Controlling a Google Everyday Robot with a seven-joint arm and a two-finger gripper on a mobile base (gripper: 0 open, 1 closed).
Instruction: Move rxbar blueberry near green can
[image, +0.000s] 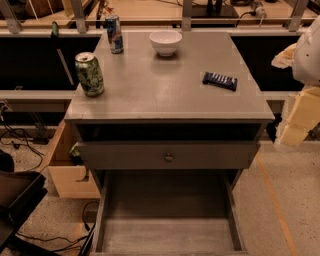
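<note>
The rxbar blueberry (220, 80) lies flat on the right side of the grey cabinet top (165, 95), in a dark navy wrapper with pale lettering. The green can (89, 74) stands upright near the top's left edge, far from the bar. My gripper (298, 120) hangs at the right edge of the view, beyond the cabinet's right side and higher than the bar. It is a pale cream shape under the white arm (307, 50). It holds nothing that I can see.
A white bowl (165, 42) stands at the back middle of the top. A slim blue and silver can (114, 34) stands at the back left. The lower drawer (167, 235) is pulled out towards me. An open wooden box (70, 170) sits on the floor to the left.
</note>
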